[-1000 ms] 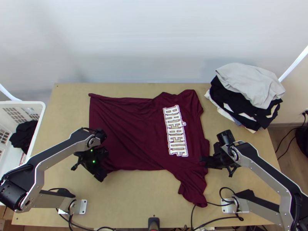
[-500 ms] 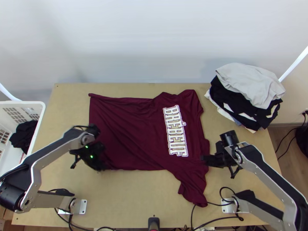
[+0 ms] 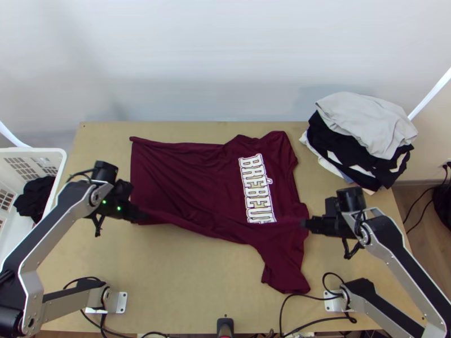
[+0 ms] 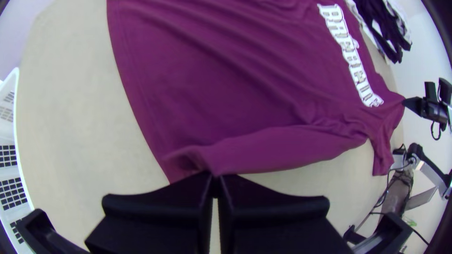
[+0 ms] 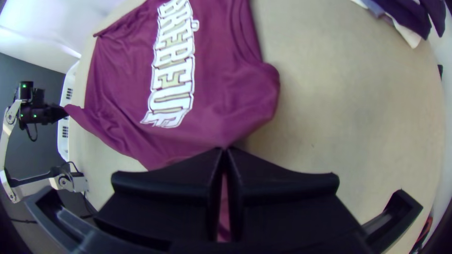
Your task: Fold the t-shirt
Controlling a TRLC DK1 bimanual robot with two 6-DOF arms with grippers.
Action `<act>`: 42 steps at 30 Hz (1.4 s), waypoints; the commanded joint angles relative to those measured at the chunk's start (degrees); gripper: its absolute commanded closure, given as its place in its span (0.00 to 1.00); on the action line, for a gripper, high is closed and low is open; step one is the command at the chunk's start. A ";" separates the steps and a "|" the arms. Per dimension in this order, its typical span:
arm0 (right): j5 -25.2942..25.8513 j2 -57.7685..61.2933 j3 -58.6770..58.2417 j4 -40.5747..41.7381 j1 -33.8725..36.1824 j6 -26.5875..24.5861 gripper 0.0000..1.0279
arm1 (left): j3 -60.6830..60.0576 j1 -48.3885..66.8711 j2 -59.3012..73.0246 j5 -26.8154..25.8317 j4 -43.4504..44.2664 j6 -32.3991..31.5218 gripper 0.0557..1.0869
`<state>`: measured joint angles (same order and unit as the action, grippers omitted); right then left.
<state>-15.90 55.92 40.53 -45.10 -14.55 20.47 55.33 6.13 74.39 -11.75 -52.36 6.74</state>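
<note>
Pinching the t-shirt (image 3: 186, 180) with left claw (image 4: 214, 178) and right claw (image 5: 225, 149), both closed tight, and risking a slip or crooked fold through uneven pulling!

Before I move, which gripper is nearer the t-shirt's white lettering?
Right. The right gripper pinches the maroon t-shirt just beside the white lettering; the left gripper pinches the shirt near its hem, farther away.
</note>
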 commanded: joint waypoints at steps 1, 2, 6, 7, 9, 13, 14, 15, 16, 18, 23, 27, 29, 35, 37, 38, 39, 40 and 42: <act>0.17 -0.29 7.54 0.45 -0.22 -0.69 0.97 | 5.93 -0.68 -4.17 0.32 2.61 -3.75 0.96; 0.17 0.33 10.09 0.45 -0.22 -0.69 0.97 | 7.25 -0.95 -5.22 0.50 3.49 -3.84 0.96; 0.26 4.90 21.52 0.45 0.40 -0.61 0.97 | 12.96 -1.56 -6.98 4.37 7.45 -4.19 0.96; 0.26 6.13 24.42 0.45 0.83 -0.52 0.97 | 14.63 -2.35 -6.98 4.98 7.97 -4.37 0.96; 0.26 8.68 30.13 0.54 1.80 -0.69 0.97 | 17.79 -3.76 -6.80 5.07 9.03 -4.90 0.96; 0.34 13.51 40.15 1.24 2.15 -0.96 0.97 | 23.33 -6.31 -6.01 6.21 11.66 -6.65 0.96; 0.26 15.01 42.79 1.24 2.42 -0.96 0.97 | 24.65 -6.48 -5.40 7.71 12.28 -6.83 0.96; 0.34 16.59 45.25 1.24 2.68 -0.96 0.97 | 26.14 -6.75 -4.78 8.32 12.37 -6.83 0.96; 0.26 18.26 48.06 1.24 3.12 -1.05 0.97 | 27.64 -7.10 -4.08 8.94 12.72 -6.92 0.96; 0.26 21.69 53.33 1.16 3.38 -1.31 0.97 | 30.63 -7.54 -2.50 9.81 13.60 -7.27 0.96; 0.34 30.21 66.34 0.80 4.26 -2.80 0.97 | 39.77 -8.86 2.43 11.22 15.09 -7.80 0.96; 3.77 36.36 78.91 3.27 4.53 -7.64 0.97 | 47.68 -8.77 6.12 14.21 18.34 -8.15 0.96; 5.88 39.18 85.85 5.55 4.53 -9.75 0.97 | 50.93 -8.77 7.17 14.56 21.33 -9.20 0.96; 11.24 40.67 92.18 22.95 4.70 -13.26 0.97 | 57.34 -8.15 8.14 19.48 31.44 -10.17 0.96; 12.21 39.18 92.18 27.35 4.70 -13.53 0.97 | 58.75 -8.15 7.52 20.71 34.16 -10.35 0.96; 12.39 38.12 92.18 28.75 4.70 -13.53 0.97 | 59.28 -8.15 7.08 21.77 35.04 -10.43 0.96; 12.74 36.89 92.18 29.81 4.70 -13.53 0.97 | 59.54 -8.15 6.38 22.29 35.83 -10.43 0.96; 12.82 35.49 92.18 30.16 4.70 -13.53 0.97 | 59.72 -8.15 5.33 22.38 36.10 -10.43 0.96; 13.18 31.79 91.92 30.25 4.70 -13.26 0.97 | 59.81 -8.15 2.87 23.35 37.24 -10.43 0.96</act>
<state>-4.27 94.32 131.11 -17.32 -10.63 8.08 112.97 -1.93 81.49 9.67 -17.28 -2.63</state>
